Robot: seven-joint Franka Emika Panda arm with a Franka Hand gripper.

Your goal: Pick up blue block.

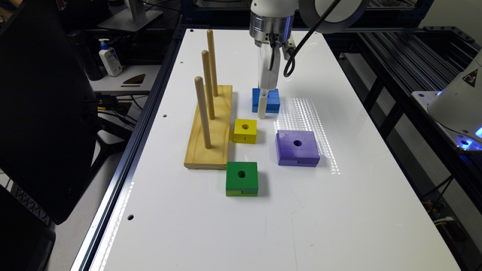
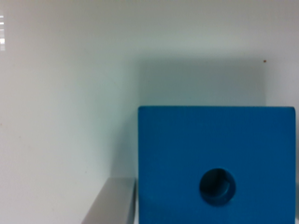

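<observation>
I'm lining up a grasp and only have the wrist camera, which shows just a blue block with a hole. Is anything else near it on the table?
Observer: Yes. A yellow block sits nearest the blue block, closer to the exterior camera and not touching it.
Operator: Anything off to the side?
Observer: A wooden base with three upright pegs lies toward the exterior view's left, clear of the blue block.
Operator: Where's the gripper?
Observer: The gripper is low, at the blue block's near face.
</observation>
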